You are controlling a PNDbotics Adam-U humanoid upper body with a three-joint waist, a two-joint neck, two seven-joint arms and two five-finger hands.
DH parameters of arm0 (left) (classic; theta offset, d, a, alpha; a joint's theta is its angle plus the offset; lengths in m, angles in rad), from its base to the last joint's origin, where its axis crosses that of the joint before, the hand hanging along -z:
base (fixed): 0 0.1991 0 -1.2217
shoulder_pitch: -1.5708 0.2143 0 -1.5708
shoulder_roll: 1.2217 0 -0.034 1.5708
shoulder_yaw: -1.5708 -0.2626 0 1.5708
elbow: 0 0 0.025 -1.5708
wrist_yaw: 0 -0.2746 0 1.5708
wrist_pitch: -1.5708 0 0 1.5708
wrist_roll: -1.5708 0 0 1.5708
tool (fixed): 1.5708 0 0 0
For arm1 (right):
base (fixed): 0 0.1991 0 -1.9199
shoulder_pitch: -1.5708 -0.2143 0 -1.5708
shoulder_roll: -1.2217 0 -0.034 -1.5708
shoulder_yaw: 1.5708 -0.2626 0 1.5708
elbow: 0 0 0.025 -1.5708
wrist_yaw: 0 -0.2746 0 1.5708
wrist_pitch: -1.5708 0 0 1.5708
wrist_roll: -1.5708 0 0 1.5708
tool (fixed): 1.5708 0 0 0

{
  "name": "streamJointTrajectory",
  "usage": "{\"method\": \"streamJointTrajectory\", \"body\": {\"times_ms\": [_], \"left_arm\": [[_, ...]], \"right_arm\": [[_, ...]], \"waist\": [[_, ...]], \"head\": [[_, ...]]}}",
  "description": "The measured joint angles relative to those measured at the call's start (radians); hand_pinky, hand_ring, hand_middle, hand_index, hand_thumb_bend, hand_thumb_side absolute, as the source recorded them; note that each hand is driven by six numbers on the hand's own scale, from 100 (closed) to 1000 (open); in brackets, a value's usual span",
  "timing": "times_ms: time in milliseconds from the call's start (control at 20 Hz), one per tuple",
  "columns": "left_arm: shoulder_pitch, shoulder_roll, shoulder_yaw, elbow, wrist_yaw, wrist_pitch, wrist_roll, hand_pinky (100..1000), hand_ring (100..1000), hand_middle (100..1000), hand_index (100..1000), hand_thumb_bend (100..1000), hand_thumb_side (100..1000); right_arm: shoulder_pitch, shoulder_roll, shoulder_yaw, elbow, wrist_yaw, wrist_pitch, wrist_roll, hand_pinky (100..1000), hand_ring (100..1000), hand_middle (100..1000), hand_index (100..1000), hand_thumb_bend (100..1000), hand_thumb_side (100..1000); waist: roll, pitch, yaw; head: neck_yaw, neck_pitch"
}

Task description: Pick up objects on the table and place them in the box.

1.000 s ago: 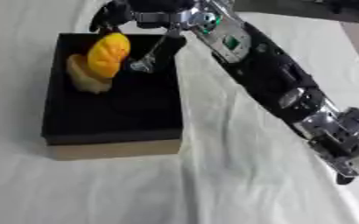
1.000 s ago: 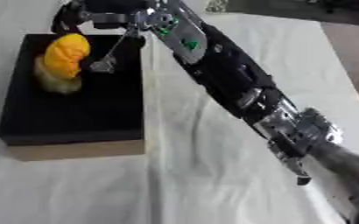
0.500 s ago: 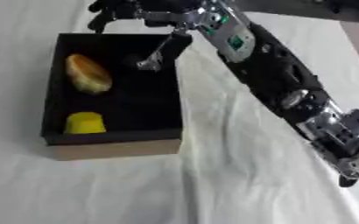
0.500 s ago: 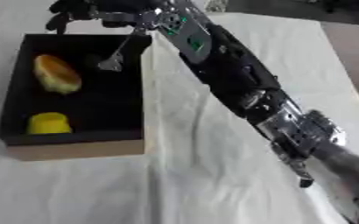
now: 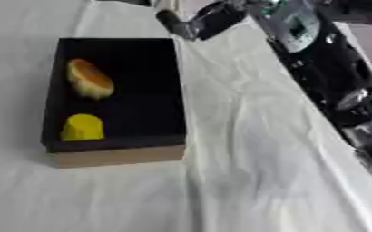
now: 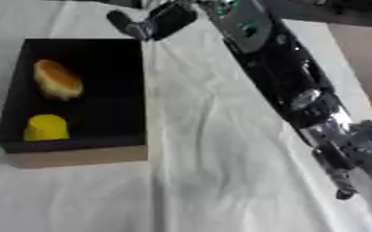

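Your right robot hand hangs at the top of the view, beyond the far right corner of the box, above the white cloth covering the bench. Only a dark finger or thumb and part of the palm show, so you cannot tell whether it is open or curled; nothing is visible in it. Your left robot hand does not appear in either view.

Both things you can see already lie inside the box: the orange-and-tan oval piece near the far left wall, and the small yellow cup-shaped piece at the near left corner. They sit apart, with bare black floor to their right.

Judging by looks, both are light and probably soft or plastic. The oval one would roll, so take it across its narrow middle. The yellow one is best pinched by its sides.

The box walls are low. The cloth to the right is wrinkled but holds nothing that shows, leaving your arm room to swing.
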Motion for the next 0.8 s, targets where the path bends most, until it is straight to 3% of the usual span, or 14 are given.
{"method": "streamJointTrajectory", "body": {"times_ms": [150, 350, 550, 700, 800], "left_arm": [[0.030, 0.000, 0.017, 0.000, -0.015, 0.011, 0.016, 854, 886, 767, 883, 246, 423], [0.065, 0.001, 0.043, 0.000, -0.039, 0.026, 0.042, 854, 889, 768, 883, 238, 433], [0.088, 0.001, 0.063, 0.000, -0.061, 0.040, 0.071, 854, 891, 769, 883, 230, 441], [0.101, 0.001, 0.074, 0.000, -0.075, 0.047, 0.086, 855, 893, 769, 883, 223, 449], [0.109, 0.001, 0.080, 0.000, -0.083, 0.051, 0.093, 855, 893, 769, 883, 222, 449]], "right_arm": [[0.182, -0.101, -0.109, -0.130, -0.212, 0.008, -0.073, 956, 985, 609, 890, 100, 115], [0.408, -0.171, -0.242, -0.230, -0.374, -0.070, -0.140, 945, 978, 629, 892, 100, 142], [0.566, -0.161, -0.334, -0.249, -0.410, -0.213, -0.157, 922, 952, 665, 893, 100, 100], [0.659, -0.117, -0.372, -0.252, -0.374, -0.313, -0.161, 928, 972, 695, 899, 100, 100], [0.704, -0.080, -0.387, -0.252, -0.329, -0.345, -0.160, 931, 979, 695, 900, 100, 100]], "waist": [[0.013, 0.000, -0.053], [0.039, -0.003, -0.115], [0.058, -0.003, -0.157], [0.066, -0.002, -0.178], [0.069, 0.001, -0.188]], "head": [[0.054, 0.001], [0.125, 0.013], [0.176, 0.019], [0.199, 0.019], [0.212, 0.019]]}}
